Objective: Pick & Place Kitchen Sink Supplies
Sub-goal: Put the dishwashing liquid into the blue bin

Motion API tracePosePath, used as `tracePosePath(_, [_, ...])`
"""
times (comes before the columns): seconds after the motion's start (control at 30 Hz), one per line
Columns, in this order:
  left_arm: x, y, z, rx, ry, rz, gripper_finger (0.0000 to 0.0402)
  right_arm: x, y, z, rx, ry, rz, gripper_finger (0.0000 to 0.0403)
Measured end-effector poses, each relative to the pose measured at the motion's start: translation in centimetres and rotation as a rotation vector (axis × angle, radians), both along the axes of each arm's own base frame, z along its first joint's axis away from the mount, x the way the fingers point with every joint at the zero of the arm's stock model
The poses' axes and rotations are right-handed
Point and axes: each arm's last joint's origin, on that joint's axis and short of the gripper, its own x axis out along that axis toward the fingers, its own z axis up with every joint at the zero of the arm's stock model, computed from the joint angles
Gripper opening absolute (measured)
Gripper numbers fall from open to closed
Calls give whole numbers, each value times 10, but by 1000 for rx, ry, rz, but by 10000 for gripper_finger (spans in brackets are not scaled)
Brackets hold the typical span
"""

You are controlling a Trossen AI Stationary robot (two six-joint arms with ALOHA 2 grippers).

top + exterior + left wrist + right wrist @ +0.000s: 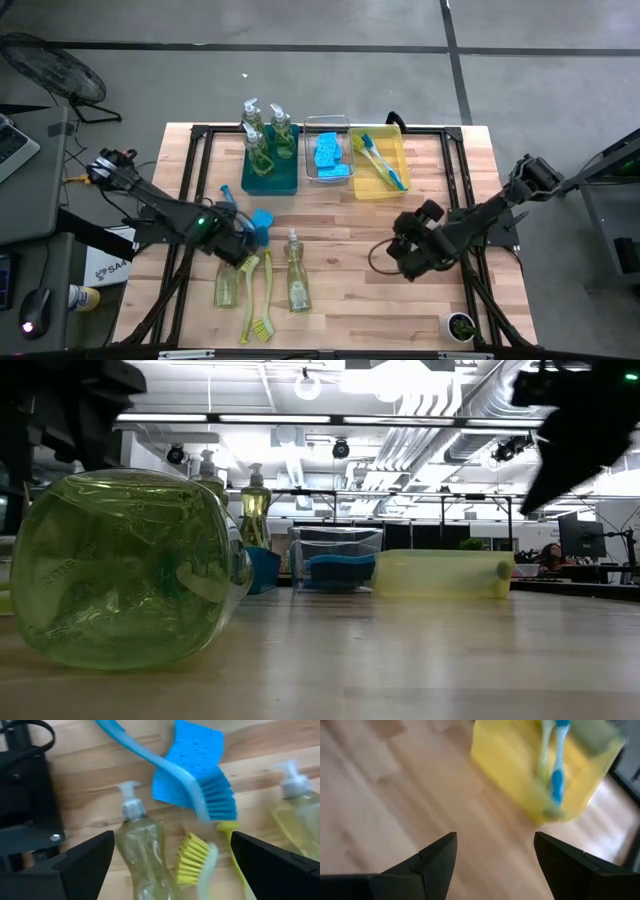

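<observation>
On the wood table lie two clear soap bottles [226, 285] [297, 272], two yellow-green brushes [262, 300], a blue brush [215, 800] and a blue sponge [195, 755]. My left gripper [175, 865] hangs open over this cluster, pointing down, with a bottle [142, 850] and a yellow-green brush head [192, 860] below its gap; it touches nothing. My right gripper [495, 860] is open and empty over bare table at the right [400, 262], facing the yellow bin [545, 765]. The teal bin [270, 170] holds three upright soap bottles. In the low view one lying bottle [120, 570] fills the left.
At the far edge, the clear bin [328, 155] holds blue sponges and the yellow bin [378, 160] holds a blue and a yellow-green brush. A small green-topped object [460, 325] sits at the near right corner. Bare wood lies between the two grippers.
</observation>
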Motion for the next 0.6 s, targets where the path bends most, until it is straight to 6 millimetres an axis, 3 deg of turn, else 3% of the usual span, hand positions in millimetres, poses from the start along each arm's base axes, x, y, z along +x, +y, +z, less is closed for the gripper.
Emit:
tracePosePath(0.37, [20,56,-2,-278,148,-53,395,-36,30,-53,206,-78,87,259])
tracePosePath(0.6, [21,69,-2,-394,163,-32,395,-54,32,-71,253,-78,113,259])
